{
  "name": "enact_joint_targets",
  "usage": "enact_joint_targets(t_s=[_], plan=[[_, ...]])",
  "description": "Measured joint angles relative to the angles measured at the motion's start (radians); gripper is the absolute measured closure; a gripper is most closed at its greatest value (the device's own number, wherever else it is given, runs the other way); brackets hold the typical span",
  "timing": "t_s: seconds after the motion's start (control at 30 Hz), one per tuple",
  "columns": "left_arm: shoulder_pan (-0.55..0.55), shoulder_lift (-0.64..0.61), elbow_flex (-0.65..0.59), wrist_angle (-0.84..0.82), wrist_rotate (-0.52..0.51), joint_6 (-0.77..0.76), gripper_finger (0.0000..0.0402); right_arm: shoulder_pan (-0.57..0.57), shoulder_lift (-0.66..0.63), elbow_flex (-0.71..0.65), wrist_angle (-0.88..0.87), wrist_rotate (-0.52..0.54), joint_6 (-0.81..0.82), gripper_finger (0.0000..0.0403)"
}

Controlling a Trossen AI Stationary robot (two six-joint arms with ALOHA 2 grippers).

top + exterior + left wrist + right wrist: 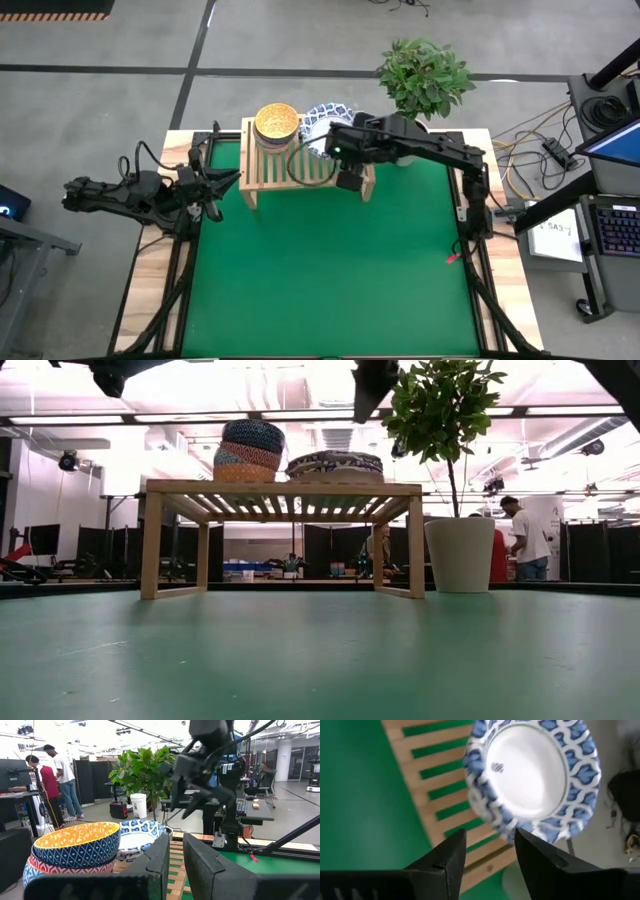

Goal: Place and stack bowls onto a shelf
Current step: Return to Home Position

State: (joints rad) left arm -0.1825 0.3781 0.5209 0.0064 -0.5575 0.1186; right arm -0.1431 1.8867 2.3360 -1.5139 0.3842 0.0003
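Right pincer (487, 855) stands part open and empty above the stack of white bowls (325, 125) on the shelf (262, 180), right of the small-bowl stack (277, 122). Judgement: lift straight up, clear of the rim. Left pincer (222, 182) narrow, empty, left of shelf.

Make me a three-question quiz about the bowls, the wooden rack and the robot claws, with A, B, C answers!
1. Where do the stacked bowls sit?
A. on the green mat
B. on the shelf
C. in the plant pot

2. What colour is the inside of the top small bowl?
A. golden yellow
B. purple
C. black

3. How are the right gripper's fingers?
A. shut on a bowl
B. open, holding nothing
C. out of sight

Answers: 1 B, both stacks rest on the slatted top. 2 A, it shows yellow from above. 3 B, the fingers stand apart beside the white bowl.
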Motion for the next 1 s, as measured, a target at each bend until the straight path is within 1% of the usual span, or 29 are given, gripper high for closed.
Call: enact_joint_targets(t_s=[0.07, 0.2, 0.3, 0.37, 0.47, 0.57, 0.67, 0.87, 1.0], plan=[[0.0, 0.0, 0.0, -0.001, 0.0, 0.0, 0.0364, 0.03, -0.015, -0.001, -0.019, 0.0, 0.031, 0.0246], [0.0, 0.0, 0.0, -0.014, 0.0, 0.004, 0.0364, 0.106, -0.059, -0.032, -0.003, -0.004, 0.038, 0.0248], [0.0, -0.001, 0.0, -0.027, 0.0, 0.004, 0.0364, 0.153, -0.114, -0.11, 0.074, -0.005, 0.025, 0.0247], [0.0, -0.002, 0.0, -0.028, 0.0, 0.004, 0.0364, 0.177, -0.165, -0.196, 0.156, -0.006, 0.004, 0.0249], [0.0, -0.006, 0.0, -0.031, 0.0, 0.004, 0.0364, 0.196, -0.274, -0.369, 0.298, -0.038, -0.015, 0.025], [0.0, -0.009, 0.0, -0.032, 0.0, 0.004, 0.0364, 0.196, -0.402, -0.582, 0.469, -0.082, -0.023, 0.025], [0.0, -0.009, 0.0, -0.048, 0.0, 0.004, 0.0364, 0.195, -0.526, -0.796, 0.644, -0.095, -0.031, 0.0252], [0.0, -0.03, 0.004, -0.17, 0.0, 0.004, 0.0364, 0.195, -0.76, -1.177, 0.994, -0.147, -0.077, 0.0255], [0.0, -0.047, 0.005, -0.24, 0.0, -0.025, 0.0364, 0.194, -0.898, -1.382, 1.182, -0.154, -0.114, 0.0255]])
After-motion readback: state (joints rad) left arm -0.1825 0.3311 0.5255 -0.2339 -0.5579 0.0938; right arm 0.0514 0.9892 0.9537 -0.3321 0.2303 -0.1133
